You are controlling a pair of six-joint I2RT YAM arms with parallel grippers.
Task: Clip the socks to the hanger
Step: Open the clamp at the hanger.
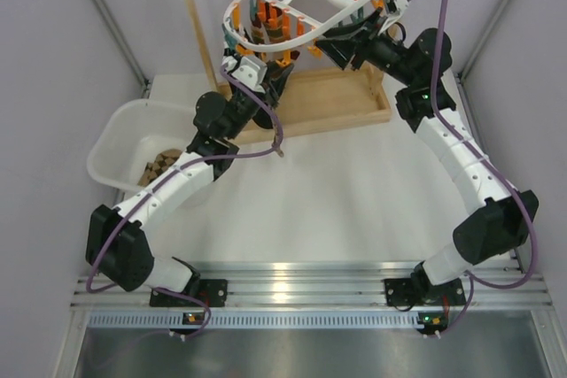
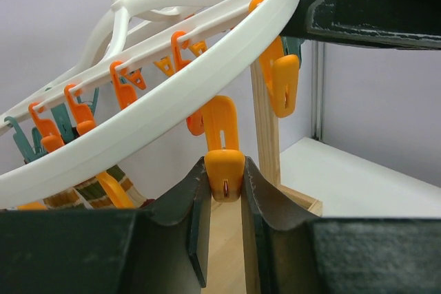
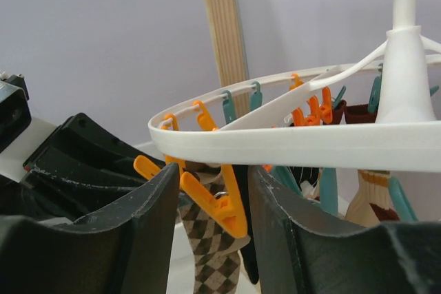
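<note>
Socks in brown diamond knit lie in the white bin, nearest the left arm. A hung sock dangles from the hanger, framed by the right gripper. That gripper's fingers stand apart around a slanted orange clip, and I cannot tell whether they press it. The left gripper pinches an upright orange rim clip that hangs long-axis vertical straight into its jaws, so squeezing it open is probably the next move.
</note>
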